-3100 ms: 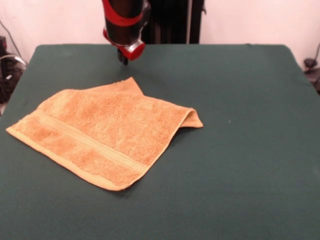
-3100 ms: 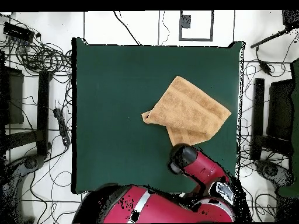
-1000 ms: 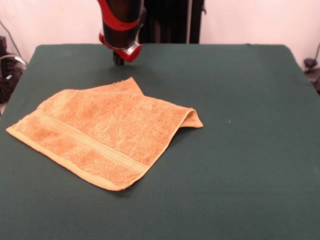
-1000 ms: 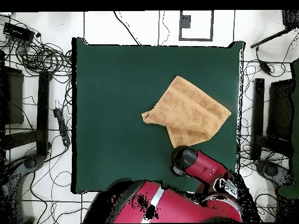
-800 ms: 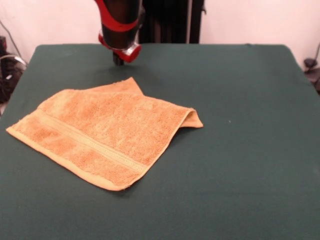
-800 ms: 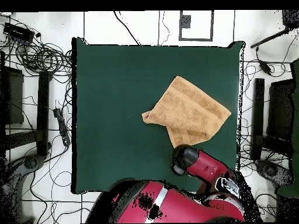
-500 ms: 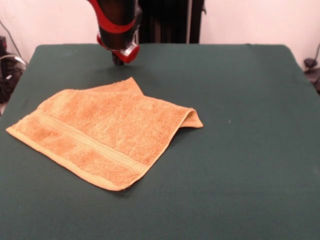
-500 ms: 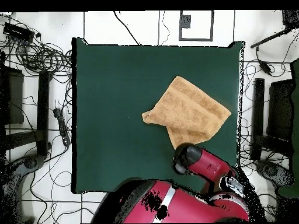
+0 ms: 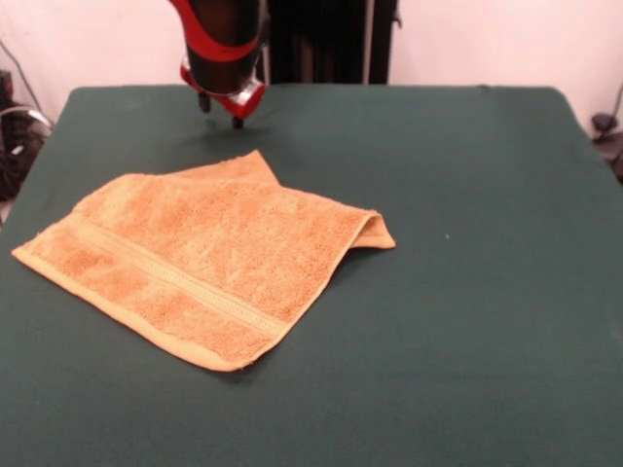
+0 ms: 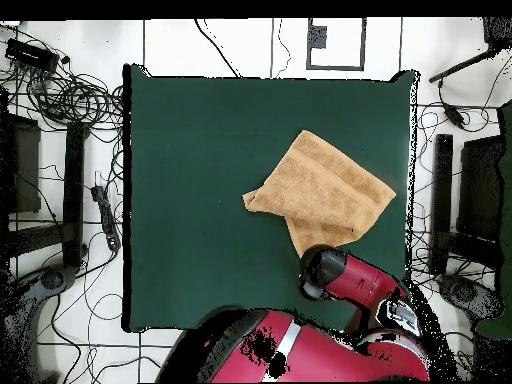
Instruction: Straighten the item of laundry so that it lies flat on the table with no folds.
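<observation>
You're looking at an orange-tan terry towel (image 9: 200, 258) (image 10: 322, 190) lying on the dark green felt tabletop (image 9: 467, 292) (image 10: 200, 160), toward the left side in the front view and rotated so its edges run diagonal to the tabletop's edges. It isn't flat: one part is folded over onto the rest, leaving a doubled edge at its right-hand point and a lower-layer corner peeking out at the far side. You can see a woven band running parallel to the near-left hem.

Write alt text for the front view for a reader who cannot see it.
An orange-tan terry towel lies folded over on itself on a dark green table, one corner doubled under at its right. Beyond its far corner hovers the red and black arm's gripper, touching nothing.
</observation>
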